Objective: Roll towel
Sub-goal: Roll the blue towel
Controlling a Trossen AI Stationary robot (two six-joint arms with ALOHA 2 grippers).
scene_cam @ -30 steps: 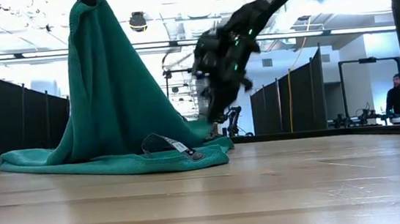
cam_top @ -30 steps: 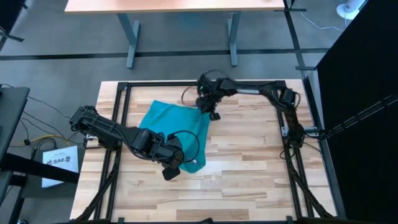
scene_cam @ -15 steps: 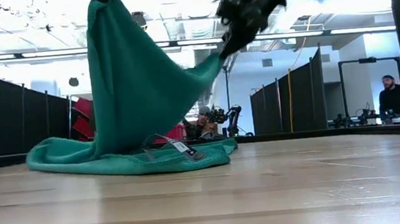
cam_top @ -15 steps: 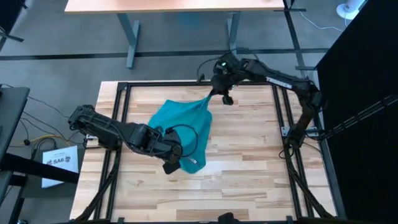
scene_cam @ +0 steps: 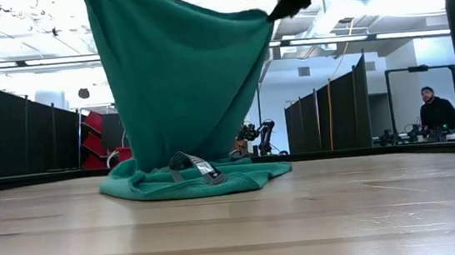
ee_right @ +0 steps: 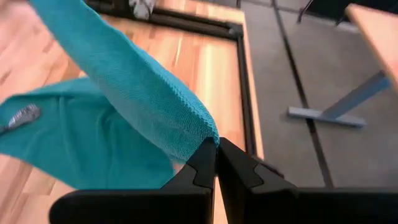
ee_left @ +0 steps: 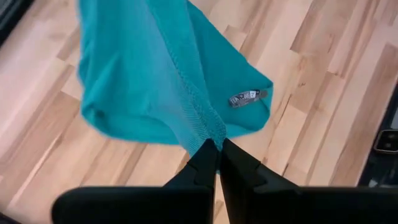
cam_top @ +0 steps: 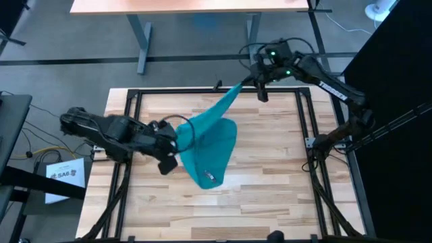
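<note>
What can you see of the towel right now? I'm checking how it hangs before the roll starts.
The towel is a plain teal cloth of thin, finely knit-looking fabric with a stitched hem and a small grey label near one edge. It is lifted, not flat: the left pincer is shut on one corner and the right pincer on another, over the table's far edge. Between them it hangs like a curtain, while its lower part lies bunched on the wooden table, label upward.

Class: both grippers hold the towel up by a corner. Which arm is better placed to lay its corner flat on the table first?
Probably the left gripper: it holds the towel above the wood, while the right gripper is at the far frame edge.
</note>
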